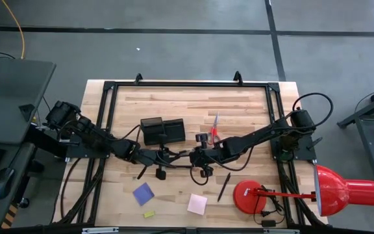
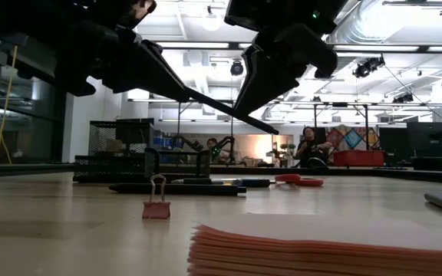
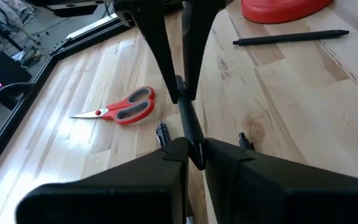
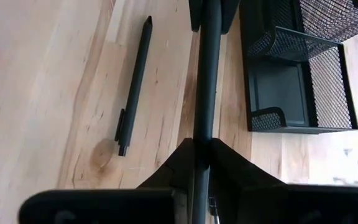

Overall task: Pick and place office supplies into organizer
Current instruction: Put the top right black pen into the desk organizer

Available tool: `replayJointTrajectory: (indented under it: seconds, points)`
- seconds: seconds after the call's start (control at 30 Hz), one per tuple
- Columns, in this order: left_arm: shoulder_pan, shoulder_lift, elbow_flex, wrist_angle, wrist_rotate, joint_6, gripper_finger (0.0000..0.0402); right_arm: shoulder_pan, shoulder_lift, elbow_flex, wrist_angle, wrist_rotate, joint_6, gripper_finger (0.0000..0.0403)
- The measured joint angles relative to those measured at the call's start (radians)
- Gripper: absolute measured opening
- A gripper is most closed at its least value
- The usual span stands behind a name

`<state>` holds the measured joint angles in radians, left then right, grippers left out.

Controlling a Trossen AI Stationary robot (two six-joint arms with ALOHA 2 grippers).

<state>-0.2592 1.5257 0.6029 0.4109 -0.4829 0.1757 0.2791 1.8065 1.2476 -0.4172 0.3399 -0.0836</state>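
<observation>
- Two dark arms meet at the centre of the frame in the overhead view, the left gripper (image 1: 163, 156) and right gripper (image 1: 203, 156) each clenched on an end of one thin dark pen (image 4: 205, 81), held clear of the wooden table (image 1: 252, 110).
- Just above them in the overhead frame sits the black organizer (image 1: 163, 130); the right wrist view shows its wire-mesh walls (image 4: 328, 68) and a shallow tray that looks empty.
- Red-handled scissors (image 1: 214, 127) lie to the organizer's right, another pen (image 1: 224, 186) at lower centre, a third (image 4: 135, 81) on the boards beside the held one.
- Along the frame's lower edge lie a blue-purple note pad (image 1: 143, 193), a pink note pad (image 1: 197, 204) and a small yellow piece (image 1: 149, 214).
- A red desk lamp (image 1: 343, 194) fills the lower right, its round base (image 1: 249, 195) near the lone pen.
- At table level, a small pink binder clip (image 2: 156, 201) stands left of centre, before the mesh organizer.
</observation>
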Motion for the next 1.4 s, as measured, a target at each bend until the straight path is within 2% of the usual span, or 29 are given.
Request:
replayJointTrajectory:
  seconds: [0.13, 0.3, 0.47, 0.63, 0.7, 0.83, 0.93, 1.03, 1.1, 1.23, 1.3, 1.4]
  points:
    - [-0.001, 0.000, 0.000, 0.000, -0.003, 0.000, 0.0027, 0.000, 0.000, 0.000, -0.006, 0.000, -0.001, 0.0042]
    - [-0.002, 0.000, 0.000, -0.030, -0.009, 0.001, 0.0019, 0.001, 0.000, 0.000, -0.062, -0.004, 0.015, 0.0065]
    - [-0.002, 0.000, 0.000, -0.045, -0.074, 0.000, 0.0021, 0.003, 0.000, 0.000, -0.155, 0.080, 0.086, 0.0093]
    - [-0.003, 0.000, 0.000, -0.049, -0.112, 0.012, 0.0020, 0.011, -0.033, 0.000, -0.270, 0.100, 0.168, 0.0119]
    - [-0.003, 0.000, 0.000, -0.048, -0.117, 0.019, 0.0020, 0.030, -0.059, -0.001, -0.301, 0.142, 0.212, 0.0125]
    - [-0.005, 0.000, 0.000, -0.052, -0.191, 0.016, 0.0020, 0.102, -0.121, -0.048, -0.280, 0.268, 0.264, 0.0129]
    - [-0.005, 0.000, 0.000, -0.049, -0.224, 0.003, 0.0020, 0.164, -0.189, -0.145, -0.209, 0.372, 0.316, 0.0129]
    - [-0.005, 0.000, -0.008, 0.010, -0.221, 0.001, 0.0020, 0.223, -0.268, -0.280, -0.054, 0.441, 0.359, 0.0130]
    - [-0.005, 0.000, -0.033, 0.121, -0.172, 0.021, 0.0020, 0.254, -0.324, -0.387, 0.104, 0.471, 0.363, 0.0131]
    - [-0.002, 0.000, -0.120, 0.431, -0.008, 0.072, 0.0020, 0.301, -0.417, -0.597, 0.478, 0.482, 0.278, 0.0131]
    - [-0.004, -0.001, -0.163, 0.561, 0.009, 0.098, 0.0020, 0.315, -0.458, -0.681, 0.614, 0.508, 0.236, 0.0131]
    - [-0.003, -0.001, -0.218, 0.713, 0.001, 0.105, 0.0020, 0.335, -0.508, -0.772, 0.705, 0.560, 0.202, 0.0131]
